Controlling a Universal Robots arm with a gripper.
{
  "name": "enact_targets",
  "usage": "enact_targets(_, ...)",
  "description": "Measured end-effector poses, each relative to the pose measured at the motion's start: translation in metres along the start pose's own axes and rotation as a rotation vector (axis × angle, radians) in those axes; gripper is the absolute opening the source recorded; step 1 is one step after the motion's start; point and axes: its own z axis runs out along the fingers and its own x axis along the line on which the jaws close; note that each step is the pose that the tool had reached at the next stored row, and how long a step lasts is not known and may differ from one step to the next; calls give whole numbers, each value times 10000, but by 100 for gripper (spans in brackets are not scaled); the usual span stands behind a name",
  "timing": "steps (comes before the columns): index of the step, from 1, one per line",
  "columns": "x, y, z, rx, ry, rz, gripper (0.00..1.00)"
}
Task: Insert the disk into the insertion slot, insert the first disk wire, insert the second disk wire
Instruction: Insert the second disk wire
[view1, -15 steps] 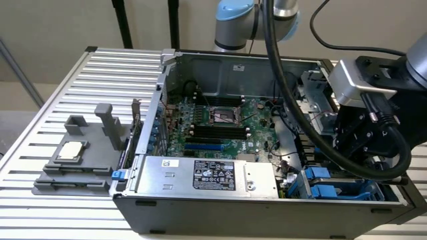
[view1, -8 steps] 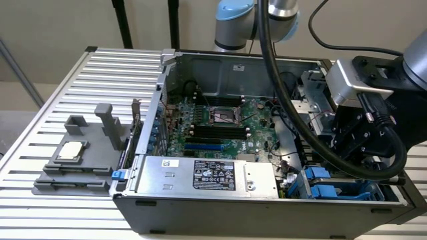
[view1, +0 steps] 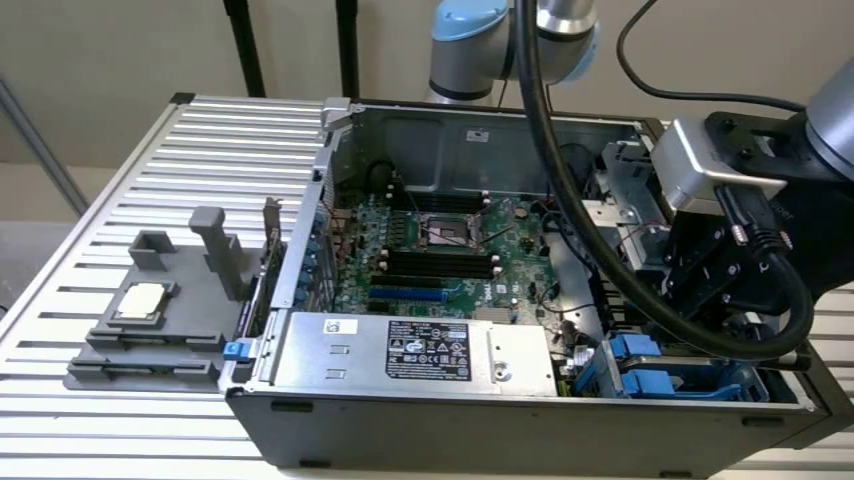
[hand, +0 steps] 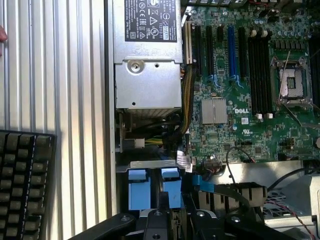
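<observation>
Found the gripper (hand: 172, 225) poised directly above the insertion slot (view1: 667, 378), at the near corner of the case (view1: 534, 425) on the exterior view's right, close over its blue tabs (hand: 137, 192). Found the pincer part open. Judged the disk seated beneath those tabs, body hidden. Took the slot's long axis to run along the near wall. Noted the power-supply box (view1: 400, 350) to the left and the motherboard (view1: 441, 250) beyond.
</observation>
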Motion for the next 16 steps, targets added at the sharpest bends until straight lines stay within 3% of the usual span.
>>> enact_targets(6,-2,-12,-10,-20,15,3,24)
enact_targets(12,-40,-51,-278,-52,20,8,24)
enact_targets(16,-140,-78,-290,-50,66,9,24)
